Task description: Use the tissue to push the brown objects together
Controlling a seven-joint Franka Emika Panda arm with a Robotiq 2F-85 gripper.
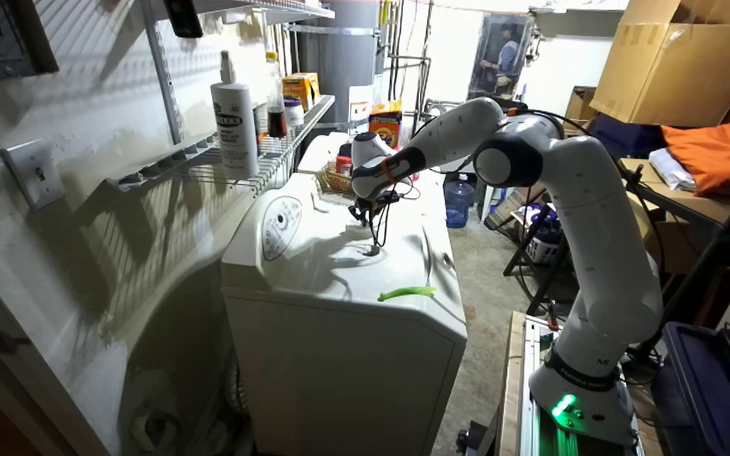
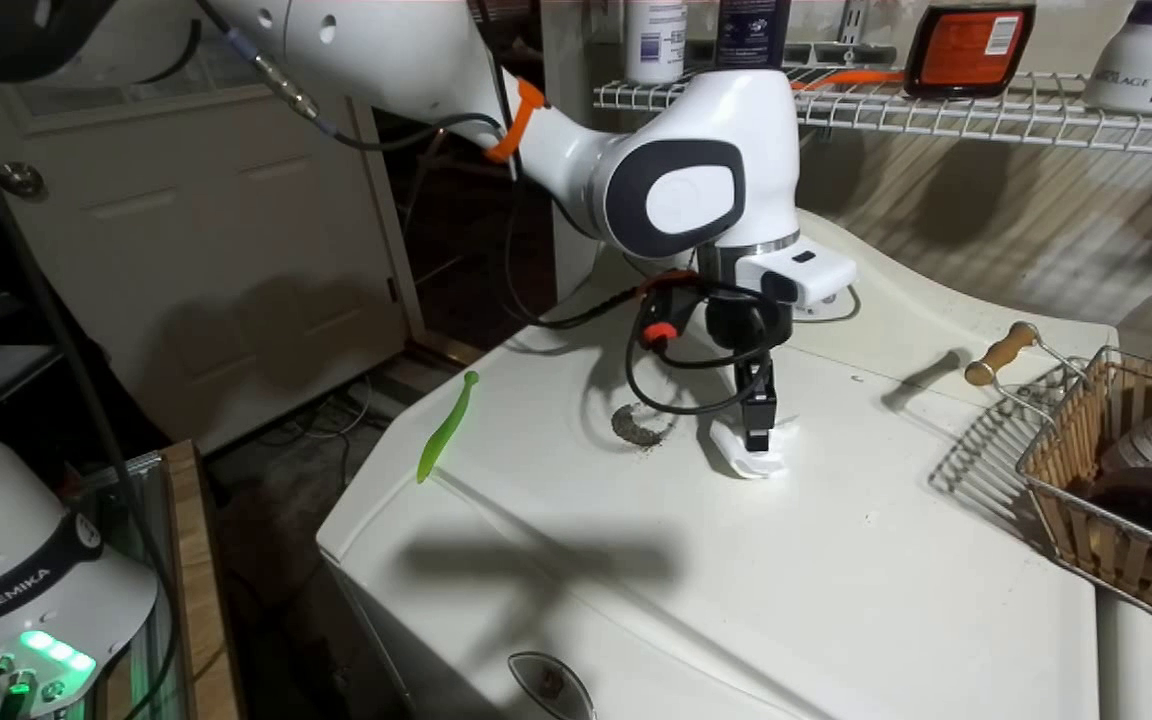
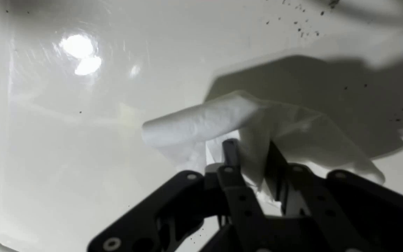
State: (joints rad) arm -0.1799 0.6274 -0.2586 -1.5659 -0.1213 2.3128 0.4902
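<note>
The white tissue [image 2: 744,462] is bunched between the fingers of my gripper [image 2: 758,436] and rests on or just above the white machine top. In the wrist view the tissue [image 3: 194,124] fills the gap between the fingertips of the gripper [image 3: 251,147] and spreads out on both sides. The brown matter is a small dark pile of crumbs [image 2: 638,426], a short way left of the gripper in that exterior view. The pile [image 1: 371,251] also shows in an exterior view. In the wrist view only scattered dark specks [image 3: 303,29] show at the top right.
A green strip [image 2: 448,428] lies near the machine's edge, also visible in an exterior view [image 1: 407,292]. A wire basket [image 2: 1066,500] with bottles and a wooden handle stands at the far end. A wire shelf [image 2: 896,110] with bottles runs along the wall. Loose cables hang around the wrist.
</note>
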